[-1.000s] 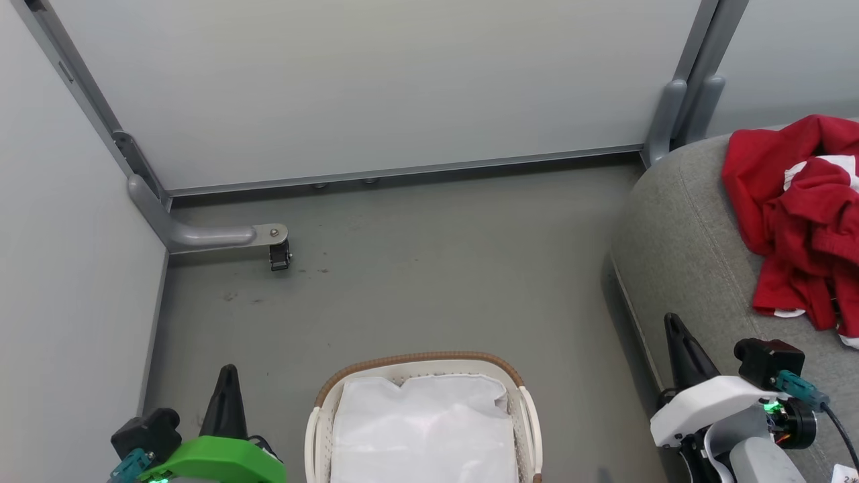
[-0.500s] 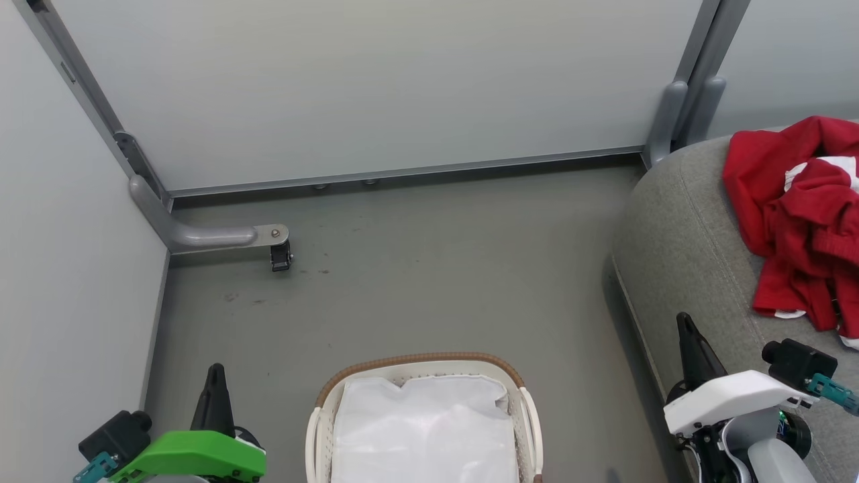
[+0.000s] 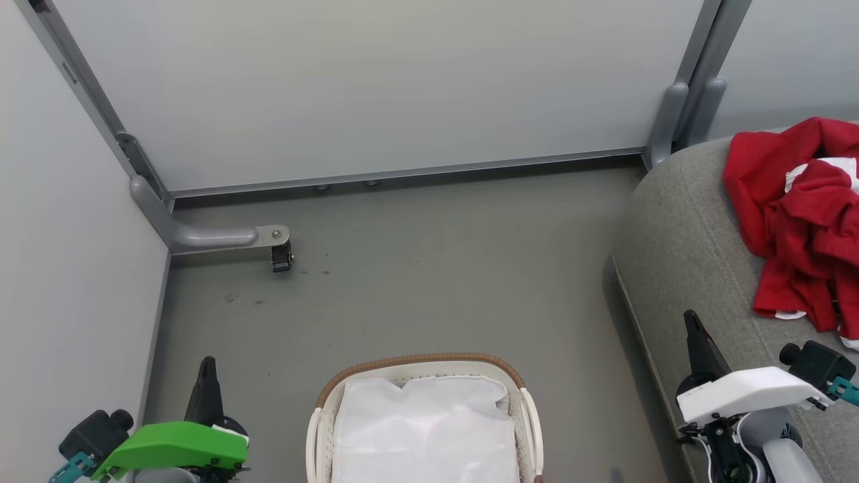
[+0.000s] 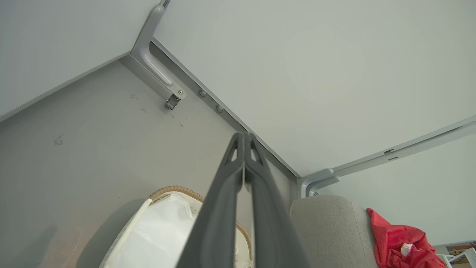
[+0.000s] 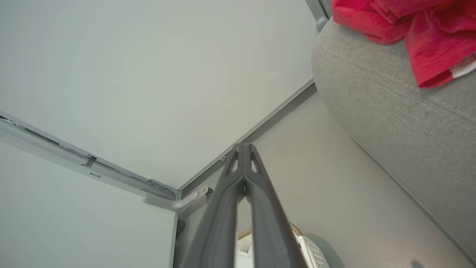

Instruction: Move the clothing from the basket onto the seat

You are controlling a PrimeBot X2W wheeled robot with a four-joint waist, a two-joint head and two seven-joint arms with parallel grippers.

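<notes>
The red clothing (image 3: 802, 215) lies heaped on the grey seat (image 3: 678, 248) at the right; it shows too in the left wrist view (image 4: 399, 245) and the right wrist view (image 5: 420, 41). The white basket (image 3: 321, 419) with its brown rim stands on the floor at bottom centre, and only its white liner (image 3: 423, 429) shows inside. My left gripper (image 3: 207, 365) hangs shut and empty to the basket's left. My right gripper (image 3: 691, 320) is shut and empty by the seat's front edge. Both wrist views show the fingers pressed together (image 4: 244, 139) (image 5: 244, 149).
Pale partition panels (image 3: 376, 87) wall the space at the back and left. A grey foot with a caster (image 3: 280, 255) juts onto the floor at the back left. Open grey floor (image 3: 429, 268) lies between the basket and the panels.
Both arms have turned and shifted a little outward toward the sides of the head view. The clothing, basket and seat have stayed put.
</notes>
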